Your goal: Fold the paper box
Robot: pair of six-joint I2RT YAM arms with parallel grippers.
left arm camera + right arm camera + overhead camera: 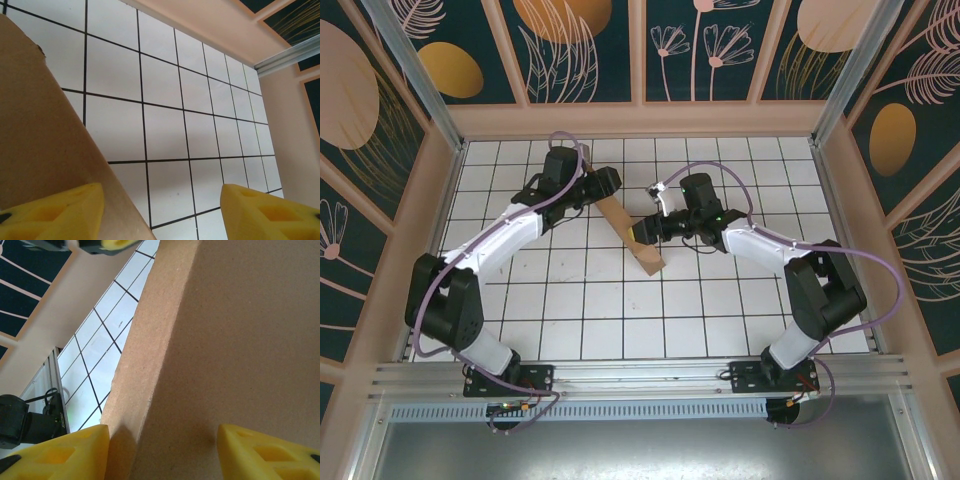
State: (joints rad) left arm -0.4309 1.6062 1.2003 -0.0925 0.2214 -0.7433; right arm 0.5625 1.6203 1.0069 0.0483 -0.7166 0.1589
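left gripper (161,200) is released, jaws wide apart with bare tiled floor (165,125) showing between them. the paper box (45,140) lies against one finger (60,210) only, its edge just inside that pad. right gripper (162,445) is spread about as wide, the box's creased wall filling the gap ahead of both fingers. whether they squeeze it, i cannot tell. seen from above, the box stands slanted between the two grippers.

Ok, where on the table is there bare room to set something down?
Free: the near tiles between the two arm bases, and the far right corner. Crowded: the middle, where left gripper and right gripper flank the paper box.
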